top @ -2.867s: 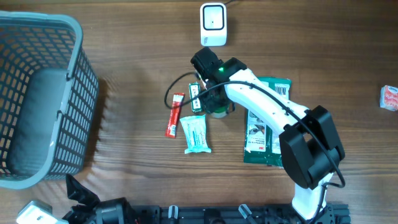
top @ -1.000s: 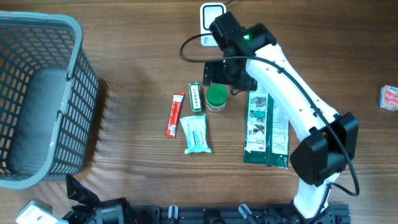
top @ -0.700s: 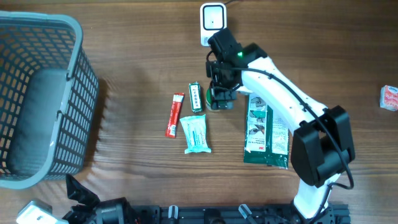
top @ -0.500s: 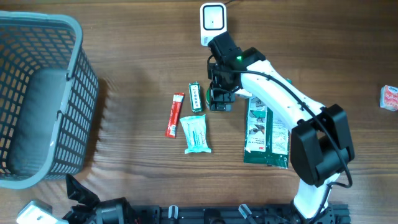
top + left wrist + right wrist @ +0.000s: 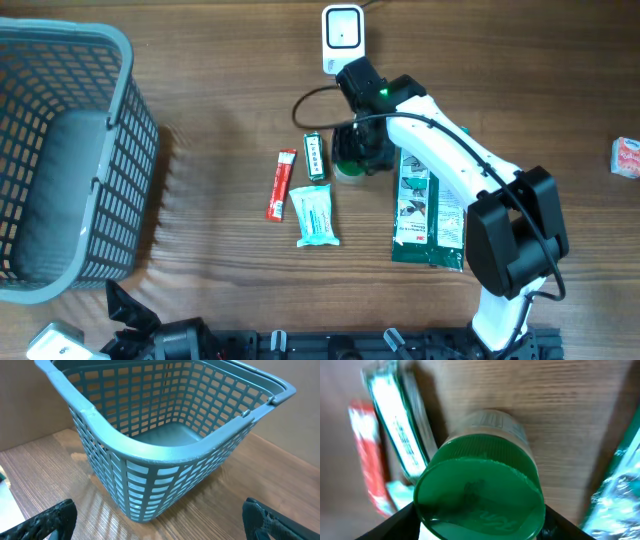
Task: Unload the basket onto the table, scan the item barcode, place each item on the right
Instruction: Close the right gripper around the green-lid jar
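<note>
Wooden table (image 5: 220, 60): basket (image 5: 60, 150), scanner (image 5: 343, 38), jar (image 5: 480, 485), 5 packets (image 5: 316, 215)

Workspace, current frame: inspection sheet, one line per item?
surface: wooden table, bare grain
job's things: green-lidded jar upright; white scanner beyond it
clutter: grey basket, green stick pack, red sachet, white pouch, green flat pack, pink packet
grippers: left gripper open, holding nothing; right gripper straddles jar lid, contact unclear
cables: black cable loops between scanner and jar
surroundings: nothing seen
</note>
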Robot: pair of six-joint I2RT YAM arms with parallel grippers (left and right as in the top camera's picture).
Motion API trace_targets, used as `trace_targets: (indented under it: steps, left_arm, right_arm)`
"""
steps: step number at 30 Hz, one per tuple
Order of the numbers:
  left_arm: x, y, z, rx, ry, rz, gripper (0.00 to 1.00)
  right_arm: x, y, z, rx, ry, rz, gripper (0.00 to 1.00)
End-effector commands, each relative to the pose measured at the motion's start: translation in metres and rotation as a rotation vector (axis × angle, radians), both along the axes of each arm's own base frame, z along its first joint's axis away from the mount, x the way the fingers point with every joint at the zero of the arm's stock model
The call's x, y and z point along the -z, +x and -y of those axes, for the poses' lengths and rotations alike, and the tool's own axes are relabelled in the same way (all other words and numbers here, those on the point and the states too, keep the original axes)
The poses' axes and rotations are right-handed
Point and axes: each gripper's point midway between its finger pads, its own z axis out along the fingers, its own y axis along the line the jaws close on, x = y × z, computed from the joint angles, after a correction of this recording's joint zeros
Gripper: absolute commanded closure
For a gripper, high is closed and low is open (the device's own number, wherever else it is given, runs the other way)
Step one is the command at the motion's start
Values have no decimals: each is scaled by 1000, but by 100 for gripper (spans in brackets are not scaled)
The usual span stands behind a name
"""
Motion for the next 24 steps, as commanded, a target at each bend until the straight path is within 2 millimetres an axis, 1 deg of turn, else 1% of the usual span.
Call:
trace_targets:
  steps: [1, 2, 3, 5, 6, 7, 8, 10, 11, 12, 15, 17, 18, 20, 24]
  left_arm:
    - [-2, -2, -1, -11, 3, 14, 0]
    - [-2, -2, -1, -11, 3, 14, 0]
    - [-2, -2, -1, -11, 3, 14, 0]
    - [-2, -2, -1, -11, 3, 14, 0]
    - [-2, -2, -1, -11, 3, 14, 0]
    - [-2, -2, -1, -11, 3, 14, 0]
    - [-2, -2, -1, -11, 3, 14, 0]
    - [-2, -2, -1, -11, 3, 13, 0]
    - [-2, -2, -1, -11, 3, 14, 0]
    - [-2, -2, -1, -11, 3, 14, 0]
    - [-2, -2, -1, -11, 3, 14, 0]
    - [-2, -2, -1, -11, 3, 14, 0]
    - [-2, -2, -1, -11, 3, 14, 0]
    - [-2, -2, -1, -11, 3, 14, 0]
    - [-2, -2, -1, -11, 3, 14, 0]
  right_arm:
    - [12, -8, 20, -422, -88, 14, 16]
    - [8, -7, 23, -421, -107, 15, 1]
    - [0, -5, 21, -395, -105, 17, 0]
    - [-21, 9, 13, -236, -83, 47, 0]
    - [-28, 13, 9, -175, -62, 54, 0]
    - [-31, 13, 3, -110, -28, 41, 0]
    - [-31, 12, 2, -56, -20, 22, 0]
    - [-26, 11, 5, 11, -49, 19, 0]
    - [-23, 14, 13, 49, -101, 36, 0]
    - [-21, 15, 18, 53, -124, 43, 0]
    - [-8, 18, 16, 46, -117, 61, 0]
    - [6, 10, 12, 39, -86, 29, 0]
    - [10, 7, 11, 37, -74, 17, 0]
    - [15, 2, 13, 37, -82, 3, 0]
    - [23, 4, 12, 38, -75, 15, 0]
